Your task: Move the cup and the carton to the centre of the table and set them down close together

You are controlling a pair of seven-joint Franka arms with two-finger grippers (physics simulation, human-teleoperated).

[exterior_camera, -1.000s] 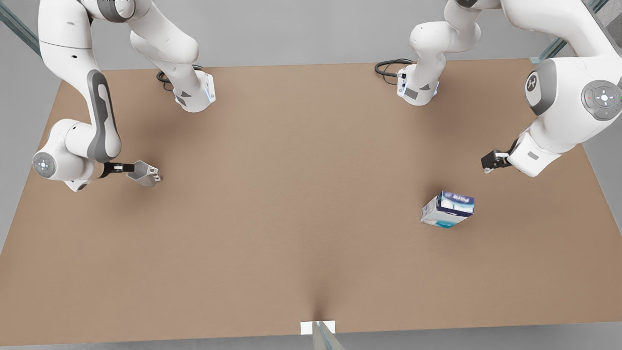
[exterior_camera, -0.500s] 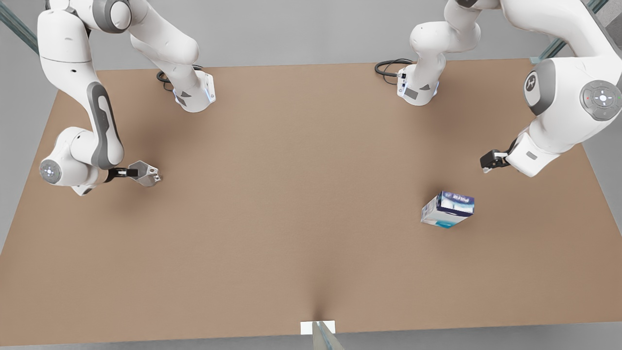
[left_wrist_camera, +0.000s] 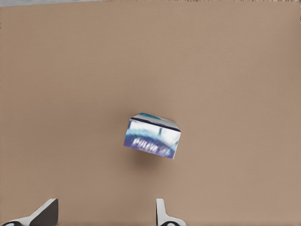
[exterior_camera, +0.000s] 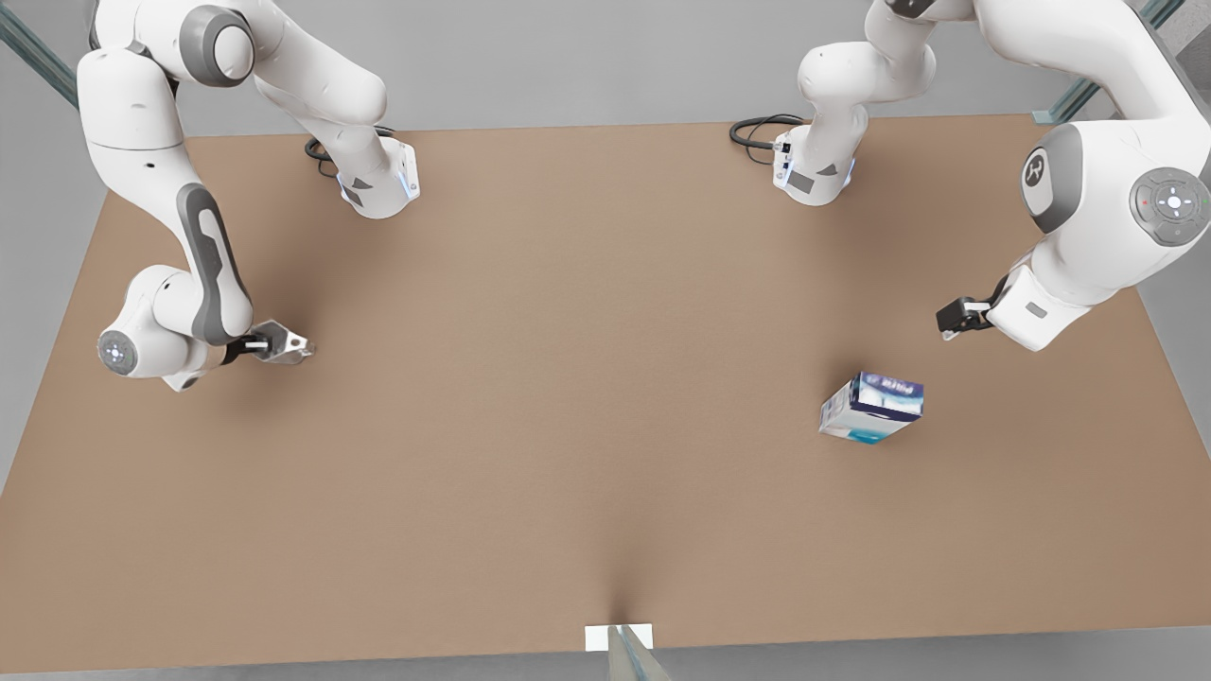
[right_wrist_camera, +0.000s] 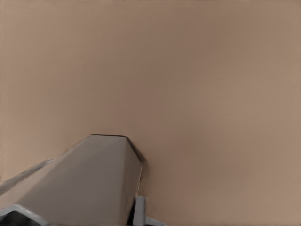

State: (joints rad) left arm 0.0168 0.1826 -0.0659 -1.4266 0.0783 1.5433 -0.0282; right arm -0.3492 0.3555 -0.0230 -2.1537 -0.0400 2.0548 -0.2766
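The cup (right_wrist_camera: 89, 181) lies between the right pincer's fingers (right_wrist_camera: 140, 213) (silvery-grey) — over the table (right_wrist_camera: 211, 94).

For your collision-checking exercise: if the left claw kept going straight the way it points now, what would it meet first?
Probably the carton: it lies ahead of the open left claw, apart from it on the table. Depth is unclear, so the claw might pass above it.

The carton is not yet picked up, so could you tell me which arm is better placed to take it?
Probably the left. The left gripper hangs open near the carton, which its wrist view shows ahead of the jaws. The right gripper, across the table, is closed on the cup.
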